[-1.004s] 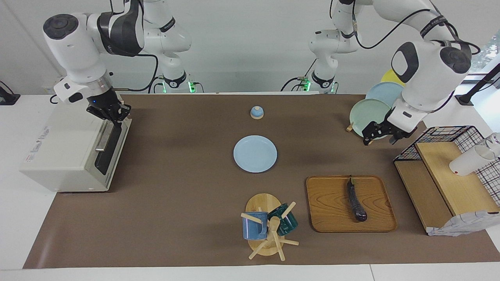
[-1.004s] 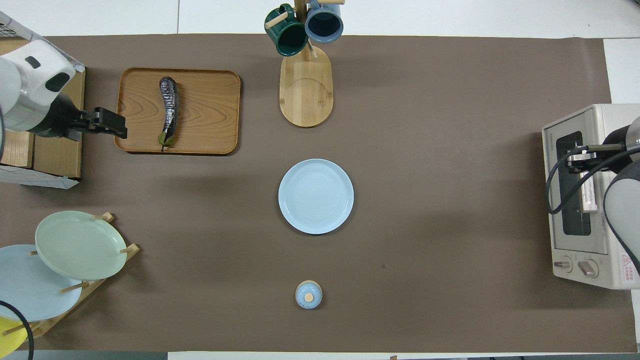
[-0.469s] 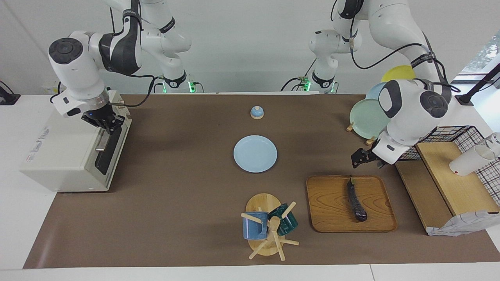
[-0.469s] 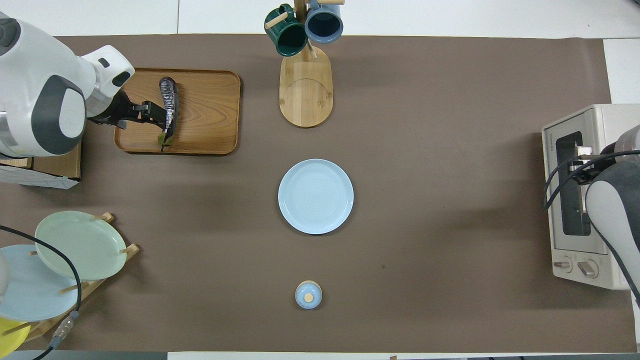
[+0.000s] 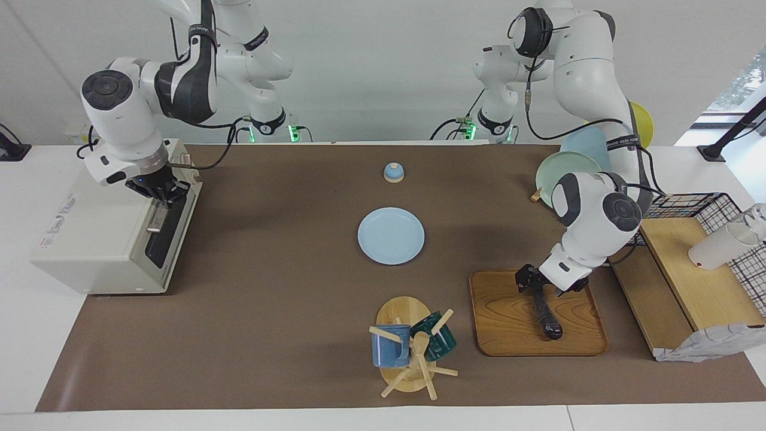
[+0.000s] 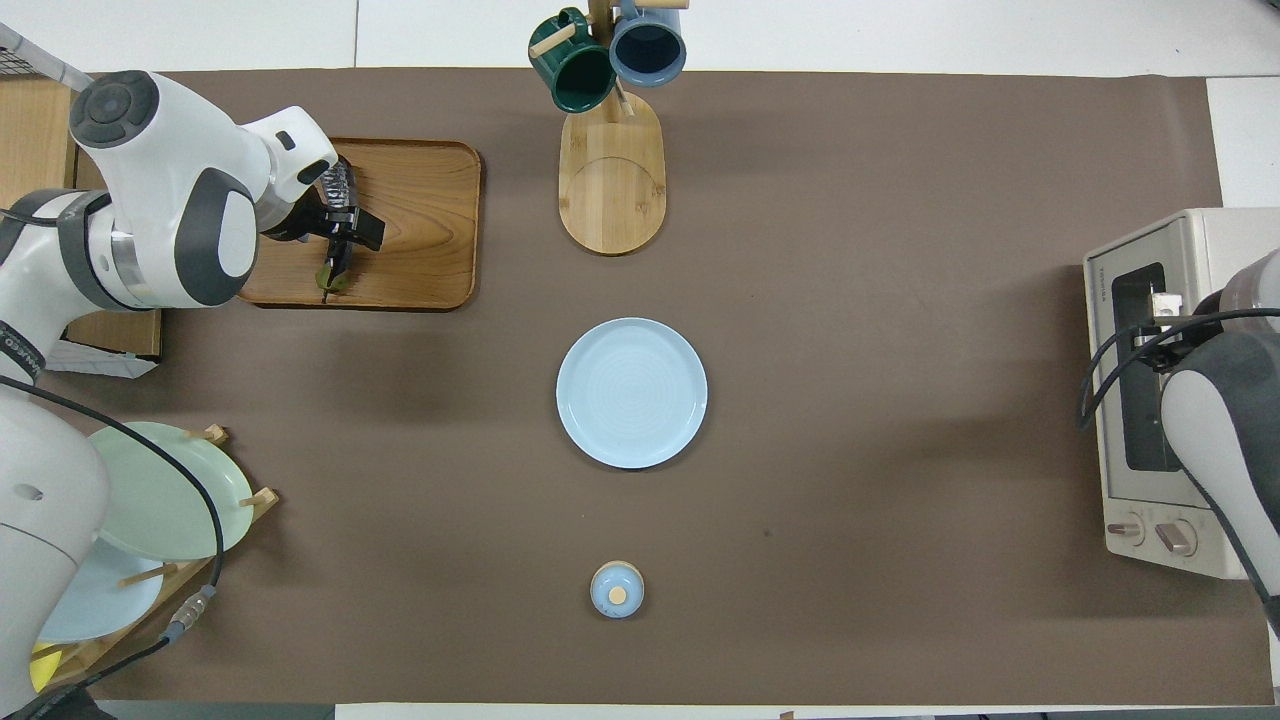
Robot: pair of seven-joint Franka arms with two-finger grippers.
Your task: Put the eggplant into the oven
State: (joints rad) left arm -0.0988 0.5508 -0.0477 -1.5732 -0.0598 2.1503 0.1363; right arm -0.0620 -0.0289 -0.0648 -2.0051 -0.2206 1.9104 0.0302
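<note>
Facing view first: the left gripper [image 5: 541,286] is down over the wooden tray [image 5: 508,320] at the left arm's end of the table, its jaws spread wide to either side of the eggplant's [image 5: 547,314] stem end, not yet closed on it. The eggplant lies flat on the tray, its rounded end pointing away from the robots. At the right arm's end, the right gripper [image 5: 160,190] sits at the top edge of the oven [image 5: 102,239], fingertips pinched shut at the bar handle [image 5: 155,218] of the door (whether it truly grips the bar, I cannot tell). The door looks closed. Between them, a blue plate [image 5: 391,236] lies mid-table, with a small blue knob-topped lid [image 5: 393,172] nearer the robots and a mug stand [image 5: 407,353] farther out.

Now the overhead view: the left gripper [image 6: 345,225] covers the middle of the eggplant [image 6: 333,272], so only its green tip and a bit of glossy skin show on the tray [image 6: 420,230]. The oven [image 6: 1170,400] shows its dark glass door, and the right arm hides the right gripper [image 6: 1150,335] almost entirely. The plate [image 6: 631,392] sits at the centre.
</note>
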